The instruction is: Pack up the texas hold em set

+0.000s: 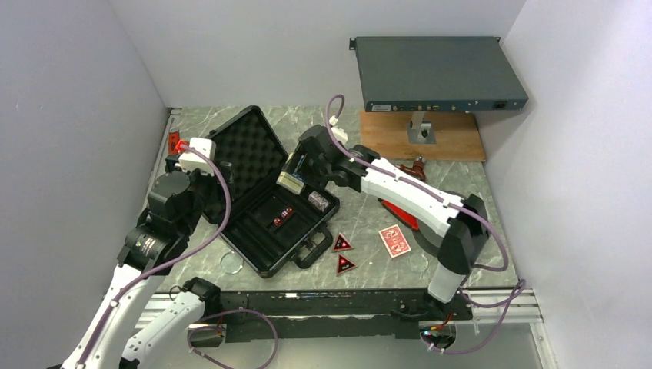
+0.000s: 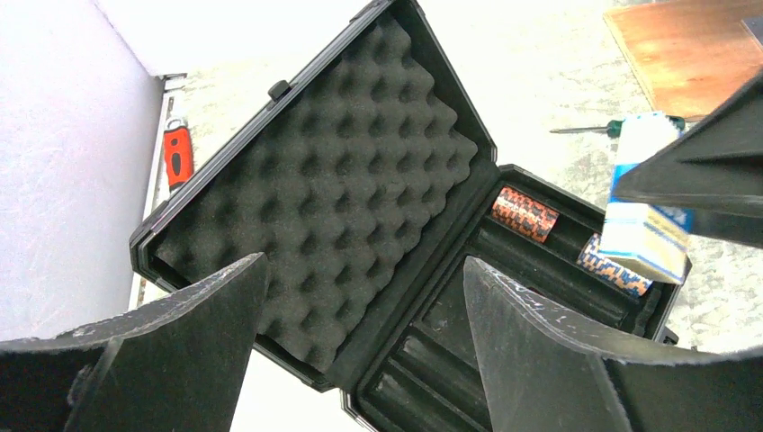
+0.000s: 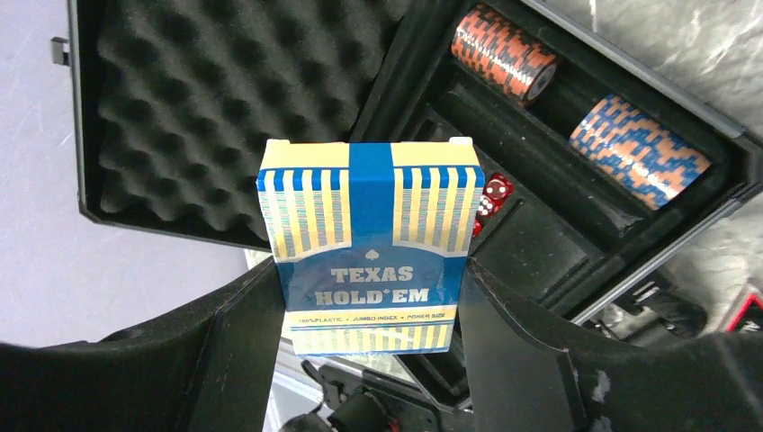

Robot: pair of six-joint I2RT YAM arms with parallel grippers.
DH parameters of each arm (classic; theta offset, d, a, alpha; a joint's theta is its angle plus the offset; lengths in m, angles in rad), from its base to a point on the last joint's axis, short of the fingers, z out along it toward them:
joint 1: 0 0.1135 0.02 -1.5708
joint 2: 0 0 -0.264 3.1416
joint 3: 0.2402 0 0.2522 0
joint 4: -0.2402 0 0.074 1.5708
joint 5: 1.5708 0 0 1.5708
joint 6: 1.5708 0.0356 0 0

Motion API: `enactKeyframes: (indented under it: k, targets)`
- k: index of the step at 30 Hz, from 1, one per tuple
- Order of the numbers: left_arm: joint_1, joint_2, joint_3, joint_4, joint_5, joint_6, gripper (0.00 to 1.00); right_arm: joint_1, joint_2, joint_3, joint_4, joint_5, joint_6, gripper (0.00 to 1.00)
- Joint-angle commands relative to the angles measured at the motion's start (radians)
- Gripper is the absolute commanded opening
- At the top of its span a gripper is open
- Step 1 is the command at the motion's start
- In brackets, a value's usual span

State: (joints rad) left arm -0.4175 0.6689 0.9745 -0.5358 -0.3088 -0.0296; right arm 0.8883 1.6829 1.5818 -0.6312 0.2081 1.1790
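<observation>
Briefcase (image 1: pixel 247 157), black and hard-shelled, lies open on the left half of the tabletop (image 1: pixel 365 270). Its egg-crate foam lid is tipped back toward the far left corner and its moulded tray faces the near edge. We see the right gripper (image 3: pixel 371 270) clamped on the blue card deck (image 3: pixel 373 225), a glossy striped box lettered TEXAS HOLD'EM. It is pinched across its width near one end, with its long axis running out along the fingers.

The deck hangs over the tray, with the lid's foam to one side of it and the ridged tray channels to the other. Two chip rolls (image 3: pixel 504 56), orange-and-blue striped cylinders, lie in those channels, and red dice (image 3: pixel 493 193) sit in a small pocket just behind the deck. We judge that the deck's place lies below the gripper, so the box must tip flat to fit a recess. The right arm is the nearer one.

The left gripper (image 2: pixel 364 265) hovers by the lid, its fingers apart and holding nothing. A red card deck (image 1: pixel 394 241) and two red-black triangular tokens (image 1: pixel 343 244) lie flat on the tabletop, right of the case near the near edge.
</observation>
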Motion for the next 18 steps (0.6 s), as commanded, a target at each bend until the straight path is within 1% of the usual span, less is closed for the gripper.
enactKeyframes:
  k: [1,6,8,13,18]
  targets:
    - [0.009,-0.014,0.005,0.028,-0.028,-0.007,0.85,0.017,0.058,0.108,-0.040,0.006,0.103,0.00]
    - [0.020,-0.029,0.006,0.021,-0.079,-0.018,0.85,0.017,0.097,0.036,0.067,-0.063,0.233,0.00]
    - [0.024,-0.039,0.002,0.022,-0.102,-0.025,0.86,0.018,0.122,0.035,0.102,-0.096,0.262,0.00]
    - [0.031,-0.059,-0.006,0.029,-0.129,-0.037,0.86,0.024,0.206,0.089,0.078,-0.126,0.310,0.00]
    - [0.038,-0.076,-0.013,0.038,-0.133,-0.036,0.87,0.028,0.241,0.091,0.105,-0.122,0.350,0.00]
